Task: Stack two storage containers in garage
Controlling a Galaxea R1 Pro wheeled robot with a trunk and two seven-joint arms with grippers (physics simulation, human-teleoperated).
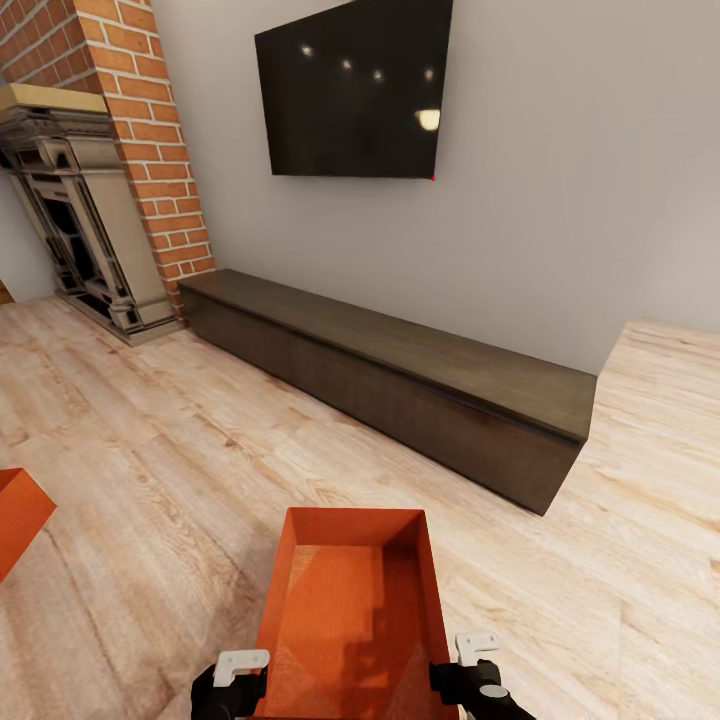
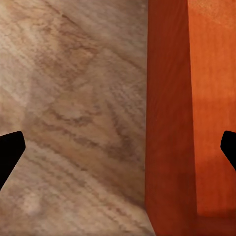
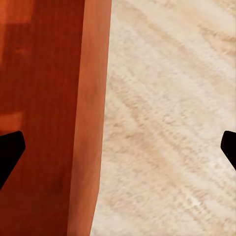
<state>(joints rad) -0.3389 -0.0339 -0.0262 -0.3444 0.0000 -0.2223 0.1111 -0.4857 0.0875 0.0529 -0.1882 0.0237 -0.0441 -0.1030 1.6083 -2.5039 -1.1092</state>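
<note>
Orange-red container point(image 1: 345, 610) sits between your left pincer point(image 1: 232, 683) and right pincer point(image 1: 468, 668), each spread wide astride a wall.

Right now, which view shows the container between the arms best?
The head view: the container shows nearly whole, open top and ribbed inside. Each wrist view catches one orange wall, with open fingers straddling it over the wood floor.

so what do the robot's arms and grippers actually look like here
Both arms end in glossy black wrist housings. The left gripper and right gripper each carry a pale grey-white bracket with small holes. In the wrist views the fingertips are plain black wedges. No cables or markings show.
</note>
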